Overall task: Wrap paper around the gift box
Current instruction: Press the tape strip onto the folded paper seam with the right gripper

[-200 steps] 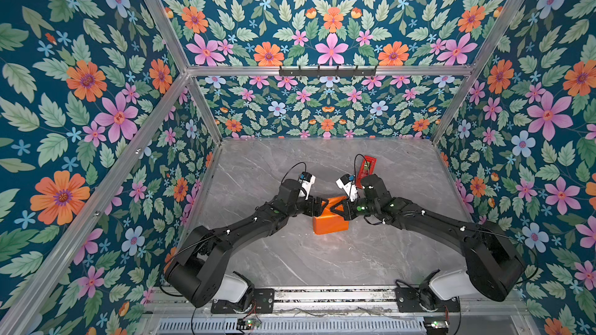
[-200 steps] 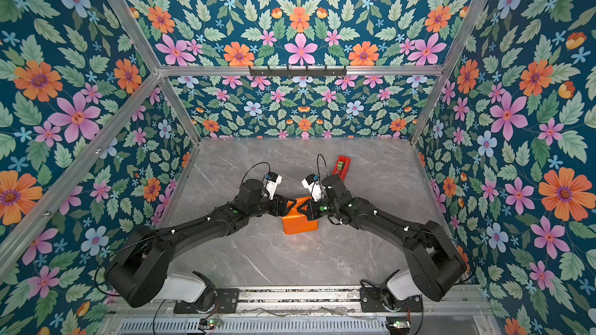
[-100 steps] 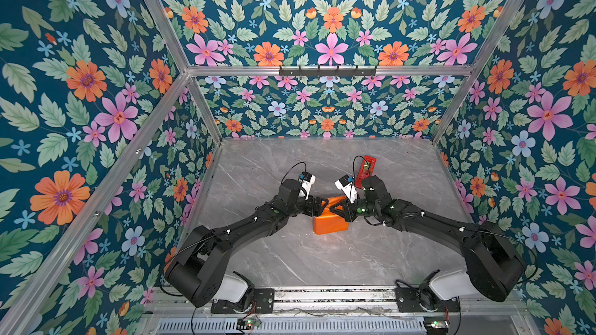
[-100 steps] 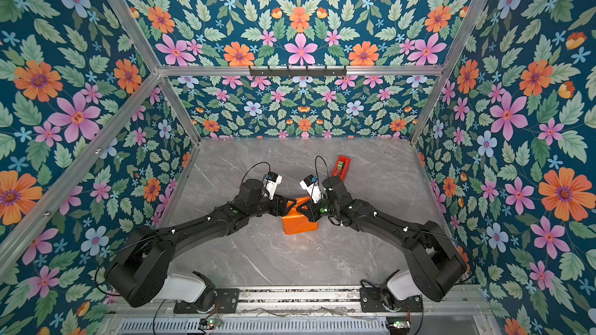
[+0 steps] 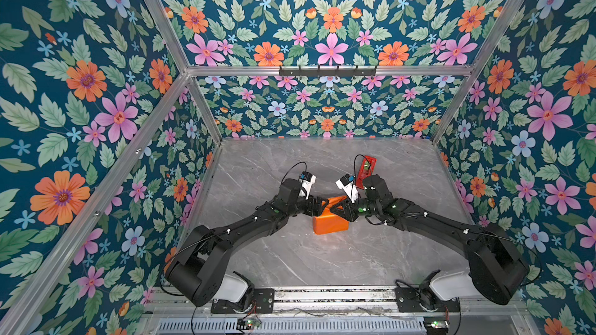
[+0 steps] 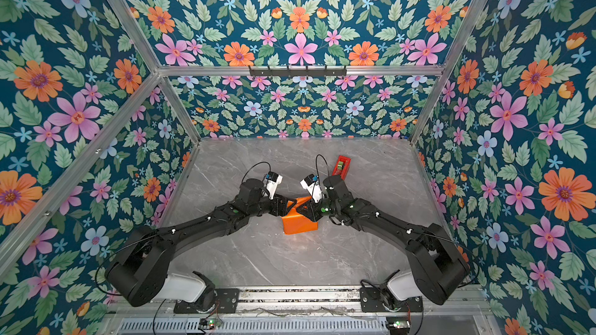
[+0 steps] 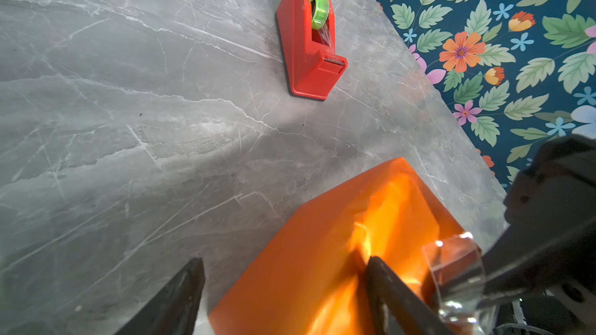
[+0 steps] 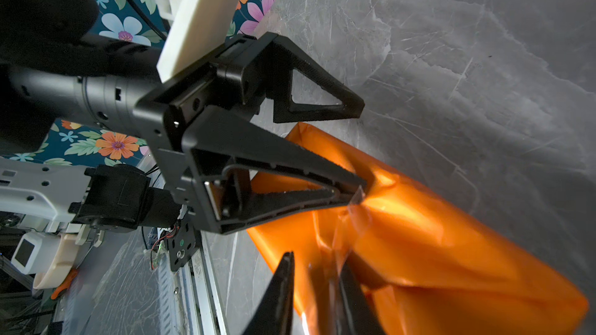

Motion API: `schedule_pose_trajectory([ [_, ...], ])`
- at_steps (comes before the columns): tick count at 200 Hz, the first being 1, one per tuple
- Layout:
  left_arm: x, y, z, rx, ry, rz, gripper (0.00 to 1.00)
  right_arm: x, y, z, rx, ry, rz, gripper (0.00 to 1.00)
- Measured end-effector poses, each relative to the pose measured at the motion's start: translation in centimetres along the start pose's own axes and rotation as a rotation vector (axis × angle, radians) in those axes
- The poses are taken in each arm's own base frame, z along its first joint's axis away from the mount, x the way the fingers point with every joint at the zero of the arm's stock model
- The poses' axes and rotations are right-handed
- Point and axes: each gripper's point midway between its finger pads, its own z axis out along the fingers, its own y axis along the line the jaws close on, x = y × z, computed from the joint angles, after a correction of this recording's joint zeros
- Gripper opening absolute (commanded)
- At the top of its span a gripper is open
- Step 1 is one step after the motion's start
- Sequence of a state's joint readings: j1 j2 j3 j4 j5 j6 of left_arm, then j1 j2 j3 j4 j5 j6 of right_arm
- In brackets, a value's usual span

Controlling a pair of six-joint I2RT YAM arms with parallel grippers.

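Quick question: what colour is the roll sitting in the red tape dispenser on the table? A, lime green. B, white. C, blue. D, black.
A: in the left wrist view the roll seated in the tape dispenser is plainly lime green.

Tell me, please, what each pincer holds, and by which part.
The left pincer holds nothing: open, one jaw pressing the paper. A clear tape strip sits between the slightly parted jaws of the right pincer; whether it is gripped cannot be told.

Gift box unseen, presumably inside paper (image 5: pixel 329 224); tape dispenser (image 5: pixel 367 165) partly behind right arm (image 5: pixel 419 217).
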State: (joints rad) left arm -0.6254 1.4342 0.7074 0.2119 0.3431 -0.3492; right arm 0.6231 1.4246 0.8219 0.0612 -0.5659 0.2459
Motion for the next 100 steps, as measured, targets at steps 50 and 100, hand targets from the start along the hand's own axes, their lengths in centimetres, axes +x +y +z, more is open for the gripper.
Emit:
schedule_pose_trajectory([
  [50, -0.03, 0.03, -0.06, -0.003, -0.001, 0.001, 0.80, -0.04, 0.08, 0.17, -0.009, 0.007, 0.015, 0.28],
  [100, -0.03, 0.04, -0.06, -0.004, -0.001, 0.007, 0.80, -0.22, 0.89, 0.13, -0.055, 0.003, 0.030, 0.28],
])
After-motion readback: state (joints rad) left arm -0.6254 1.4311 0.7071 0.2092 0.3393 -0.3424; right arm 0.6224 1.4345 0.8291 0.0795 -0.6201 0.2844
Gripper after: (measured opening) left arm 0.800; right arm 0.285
